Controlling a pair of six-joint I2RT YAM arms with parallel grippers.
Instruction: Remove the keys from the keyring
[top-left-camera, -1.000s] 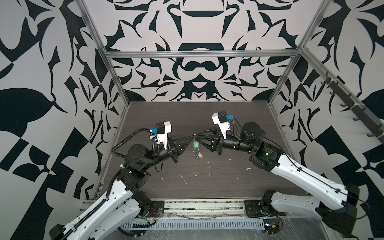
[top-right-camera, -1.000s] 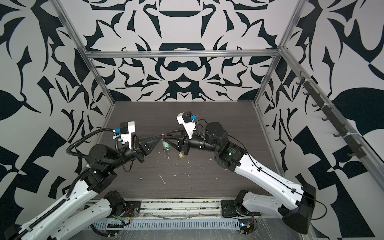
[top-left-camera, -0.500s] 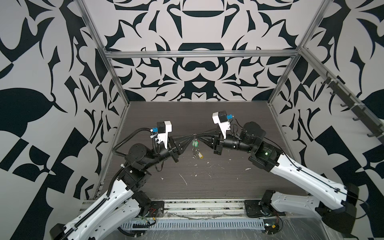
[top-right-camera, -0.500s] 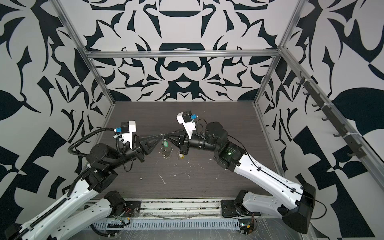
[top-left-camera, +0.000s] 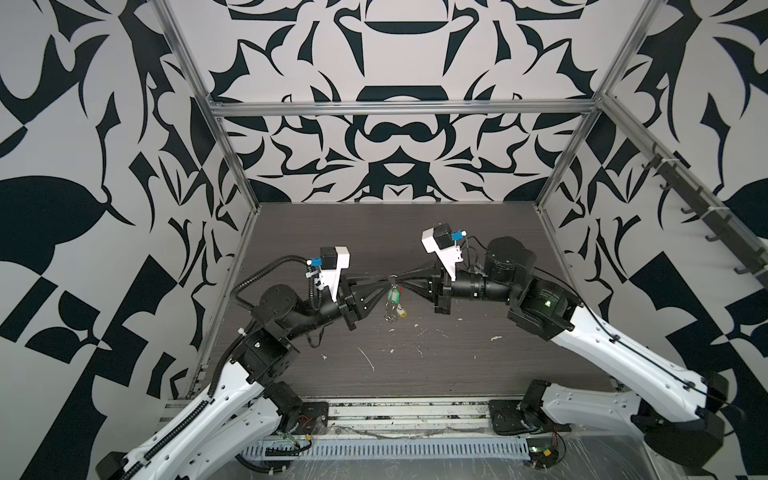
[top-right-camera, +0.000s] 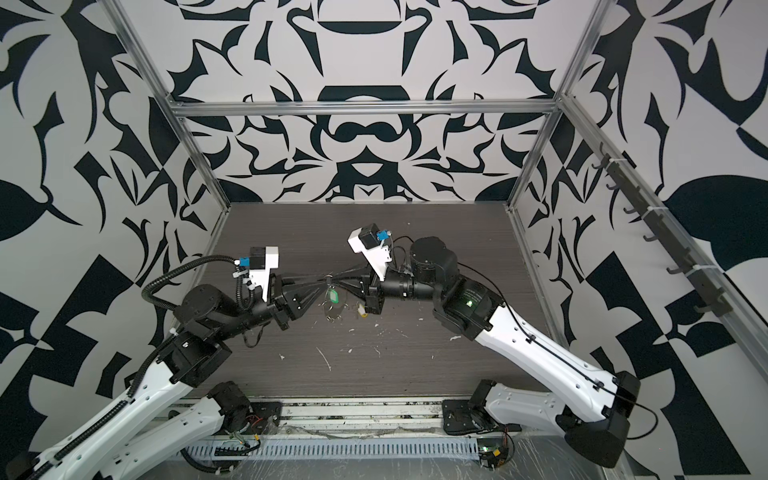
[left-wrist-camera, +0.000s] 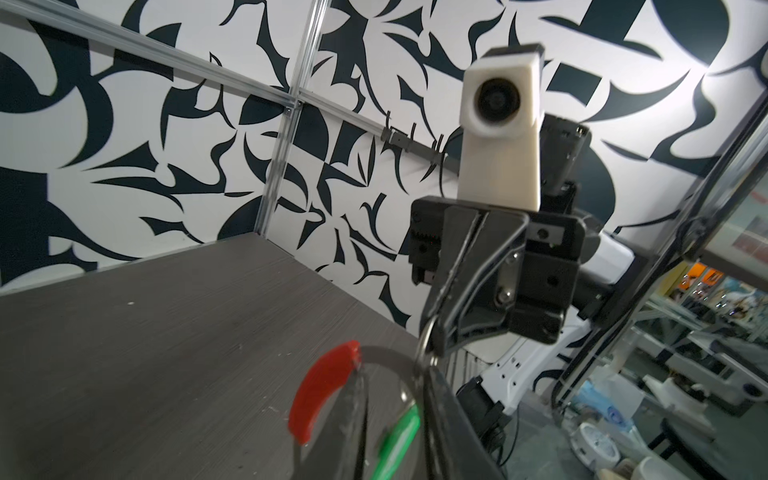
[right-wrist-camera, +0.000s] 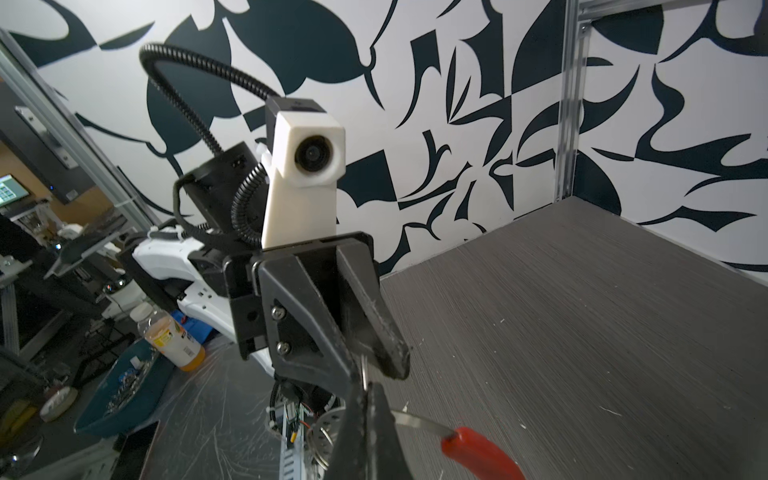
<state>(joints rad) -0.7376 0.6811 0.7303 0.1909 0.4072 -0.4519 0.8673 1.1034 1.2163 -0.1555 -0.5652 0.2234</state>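
Now that the right gripper (left-wrist-camera: 432, 338) has been clamped onto the keyring (left-wrist-camera: 322, 388) and the left gripper (right-wrist-camera: 374, 374) has just been eased apart, the hold looks handed over, mid-air at the middle of the scene. The green tag (top-left-camera: 394, 296) is seen dangling off the hoop, while the yellow tag (top-left-camera: 401, 314) is already lying on the table (top-left-camera: 457, 374) close by. Probably the left is being freed to regrasp the green one.
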